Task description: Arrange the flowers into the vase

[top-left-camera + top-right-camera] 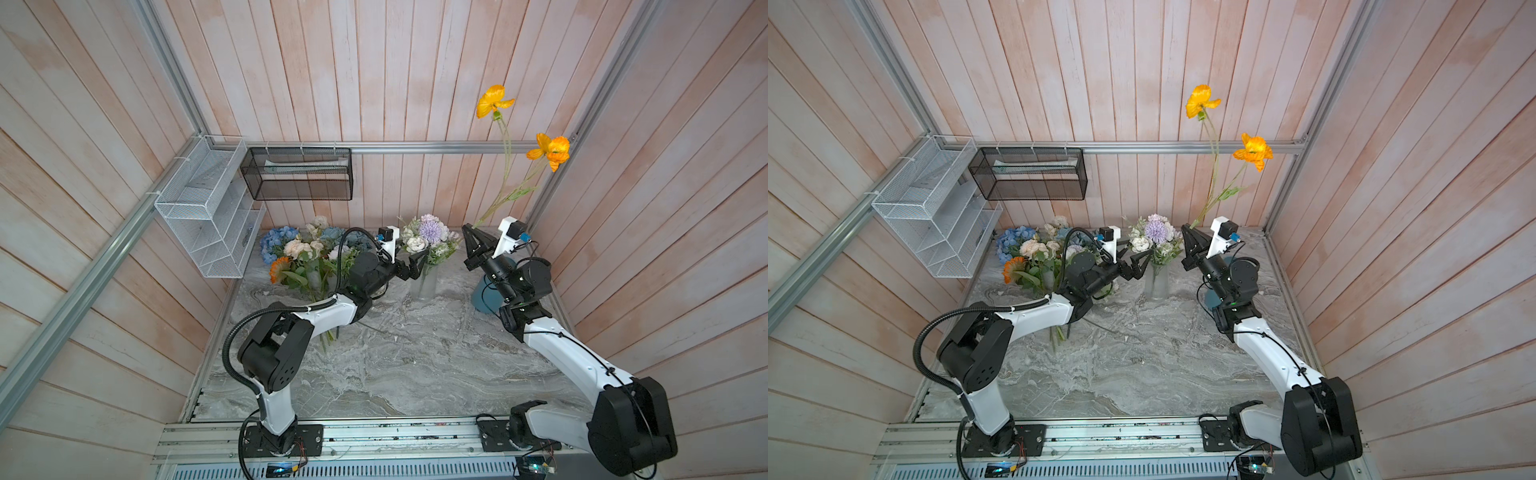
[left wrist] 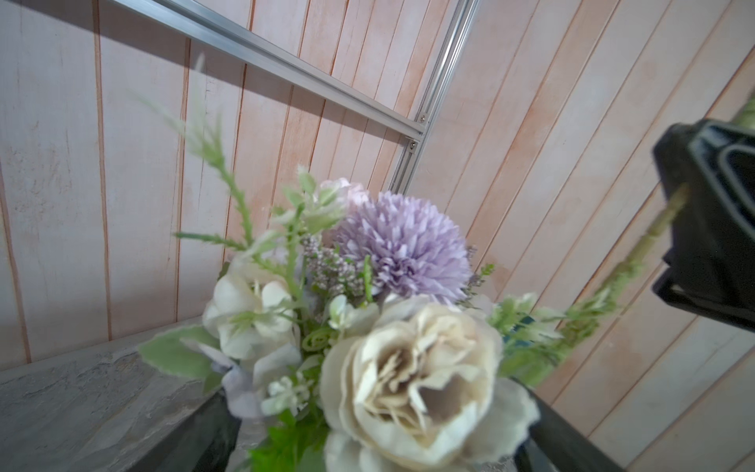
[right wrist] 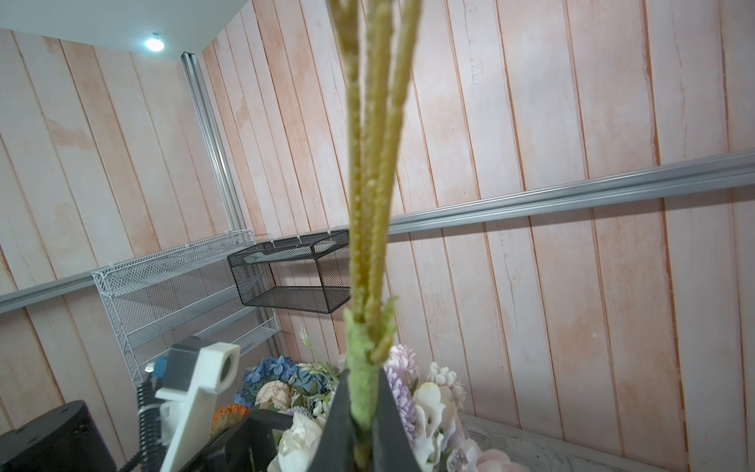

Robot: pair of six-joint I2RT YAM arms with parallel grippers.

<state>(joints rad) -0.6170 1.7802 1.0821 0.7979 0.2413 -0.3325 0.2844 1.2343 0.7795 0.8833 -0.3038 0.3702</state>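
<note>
Marble tabletop (image 1: 395, 365) lies bare in the near half, between the two arm bases. Farther back on the left, loose flowers (image 1: 307, 253) lie heaped, with blue, peach and orange heads to the far side and stems pointing near. At centre far stands a glass vase (image 1: 424, 284) holding a lilac and cream bouquet (image 1: 428, 235). The left gripper (image 1: 417, 268) reaches to the vase's neck with its jaws spread wide. Whether they touch the glass I cannot tell.

Just right of the vase, the right gripper (image 1: 468, 228) points upward, pinched shut on an orange poppy spray (image 1: 515, 193). Its two blooms ride high against the far wall. A teal vase (image 1: 484, 297) sits partly hidden behind the right arm.

The step in hand appears to be carrying the poppy to a vase, probably the glass one. The next move calls for tipping the cut end down over the mouth and threading it among the stems there, with the left claw free to steady the glass.

The right wrist view adds what the top views cannot: the jaws nip the fuzzy green base where thin stalks fork, though the blooms fall outside its frame. The left wrist view shows the bouquet between the spread left fingers (image 2: 564, 433). It also shows the poppy's lower stem slanting out of the right gripper toward the greenery.
</note>
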